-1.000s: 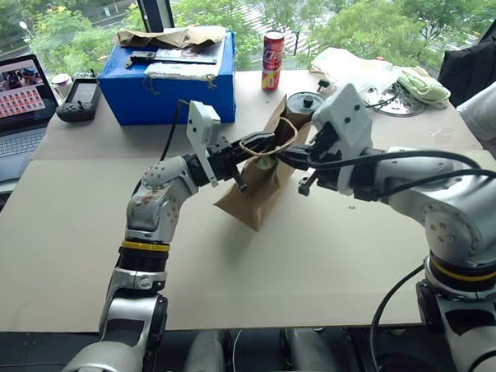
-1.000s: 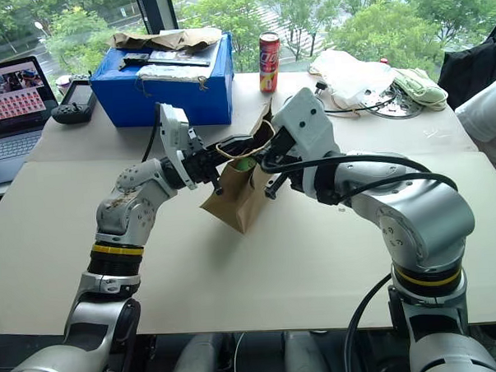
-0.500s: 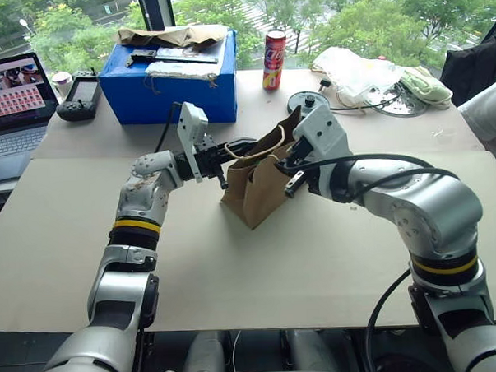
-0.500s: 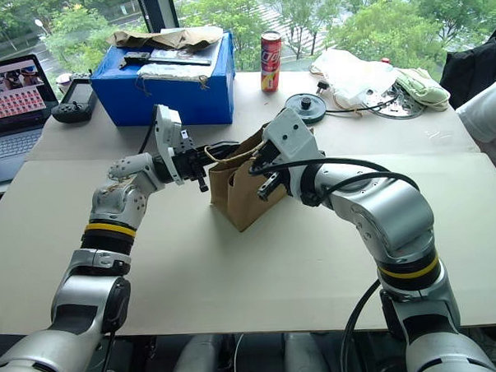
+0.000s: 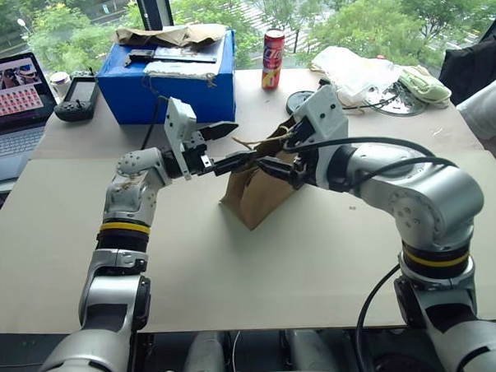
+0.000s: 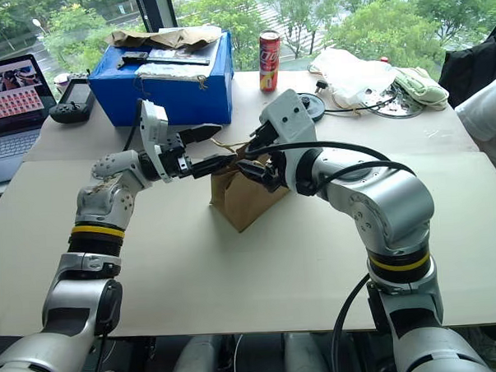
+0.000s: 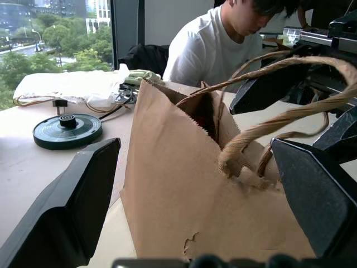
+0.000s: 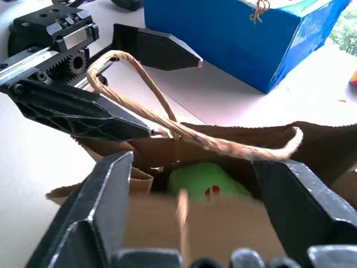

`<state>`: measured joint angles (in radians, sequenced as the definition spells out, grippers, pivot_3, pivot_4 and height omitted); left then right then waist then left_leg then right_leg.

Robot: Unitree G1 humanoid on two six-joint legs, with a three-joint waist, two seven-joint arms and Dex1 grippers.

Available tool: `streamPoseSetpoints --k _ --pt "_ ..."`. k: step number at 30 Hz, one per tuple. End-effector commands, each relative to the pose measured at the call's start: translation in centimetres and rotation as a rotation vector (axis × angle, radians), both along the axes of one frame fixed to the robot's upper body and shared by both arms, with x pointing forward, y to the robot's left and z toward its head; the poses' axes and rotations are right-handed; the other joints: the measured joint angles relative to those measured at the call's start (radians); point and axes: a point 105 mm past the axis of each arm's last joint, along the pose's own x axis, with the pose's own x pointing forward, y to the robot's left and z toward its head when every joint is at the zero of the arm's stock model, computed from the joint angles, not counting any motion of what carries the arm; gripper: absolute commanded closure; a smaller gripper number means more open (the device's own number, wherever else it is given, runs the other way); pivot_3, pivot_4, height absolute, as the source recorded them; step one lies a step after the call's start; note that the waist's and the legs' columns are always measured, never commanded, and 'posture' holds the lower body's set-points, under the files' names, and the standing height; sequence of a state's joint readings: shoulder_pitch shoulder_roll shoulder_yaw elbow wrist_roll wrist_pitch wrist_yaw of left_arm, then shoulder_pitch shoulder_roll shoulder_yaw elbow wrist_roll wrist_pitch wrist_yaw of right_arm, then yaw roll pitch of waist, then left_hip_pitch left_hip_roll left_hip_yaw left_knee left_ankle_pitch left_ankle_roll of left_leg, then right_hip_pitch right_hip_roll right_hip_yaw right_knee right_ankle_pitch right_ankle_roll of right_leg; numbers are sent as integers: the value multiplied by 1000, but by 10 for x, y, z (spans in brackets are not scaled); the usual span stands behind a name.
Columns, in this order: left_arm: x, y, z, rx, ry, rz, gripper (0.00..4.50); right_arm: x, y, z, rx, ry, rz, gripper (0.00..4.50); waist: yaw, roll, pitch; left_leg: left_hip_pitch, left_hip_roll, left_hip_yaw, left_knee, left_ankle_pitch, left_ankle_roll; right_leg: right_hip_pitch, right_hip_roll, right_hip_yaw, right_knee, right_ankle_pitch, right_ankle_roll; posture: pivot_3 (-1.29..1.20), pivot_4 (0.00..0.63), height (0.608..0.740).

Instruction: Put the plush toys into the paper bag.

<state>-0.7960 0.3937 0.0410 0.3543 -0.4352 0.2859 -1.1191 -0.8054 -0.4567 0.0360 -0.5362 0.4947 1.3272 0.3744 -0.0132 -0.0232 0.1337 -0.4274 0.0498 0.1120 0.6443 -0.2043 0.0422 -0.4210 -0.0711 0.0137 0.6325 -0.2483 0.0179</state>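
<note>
1. The paper bag point(image 5: 255, 194) stands on the cardboard sheet point(image 5: 235, 261) that covers the table, near the middle of the sheet's far edge, leaning a little, its mouth up.
2. The left gripper point(image 5: 228, 147) is spread wide at the bag's left side. One finger points over the bag's top and the other ends at the rim, and neither pinches paper.
3. The right gripper point(image 5: 273, 167) is released too, its fingers parted over the bag's mouth from the right.
4. The right wrist view looks down into the bag and shows the green plush toy point(image 8: 202, 181) lying inside, with a speck of red on it. From the head views the bag's inside is hidden.
5. That same view shows a twine handle point(image 8: 167, 125) draped across one left finger.
6. The left wrist view shows the bag's outer wall and, beyond it, a person in a white shirt point(image 7: 215, 47) at the table's far side.
7. A blue box point(image 5: 167, 74) and a red can point(image 5: 273, 60) stand near the table's far edge.
</note>
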Motion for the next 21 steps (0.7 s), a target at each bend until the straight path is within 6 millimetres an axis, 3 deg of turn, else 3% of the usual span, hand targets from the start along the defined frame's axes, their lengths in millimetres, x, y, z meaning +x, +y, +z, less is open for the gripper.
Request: streamPoseSetpoints --k 1,8,13,21 --pt "-19 4 22 -45 -38 -16 0 -15 -6 31 14 -82 45 35 0 0 0 0 0 0 0 0 0 0 0 0 0 0 0 0 150 739" --pt "-30 18 5 -53 47 50 0 -30 -15 20 -79 -25 113 35 1 0 0 1 0 0 0 0 0 1 0 0 0 0 0 0 150 739" --pt "-31 28 -13 -47 107 108 0 -38 -17 28 -62 -37 162 35 1 0 0 2 0 0 0 0 0 1 0 0 0 0 0 0 150 739" --pt "-33 32 -25 -72 174 112 0 -55 -12 34 -44 -53 280 2753 1 0 0 2 0 0 -1 0 0 1 -1 0 0 0 0 0 150 739"
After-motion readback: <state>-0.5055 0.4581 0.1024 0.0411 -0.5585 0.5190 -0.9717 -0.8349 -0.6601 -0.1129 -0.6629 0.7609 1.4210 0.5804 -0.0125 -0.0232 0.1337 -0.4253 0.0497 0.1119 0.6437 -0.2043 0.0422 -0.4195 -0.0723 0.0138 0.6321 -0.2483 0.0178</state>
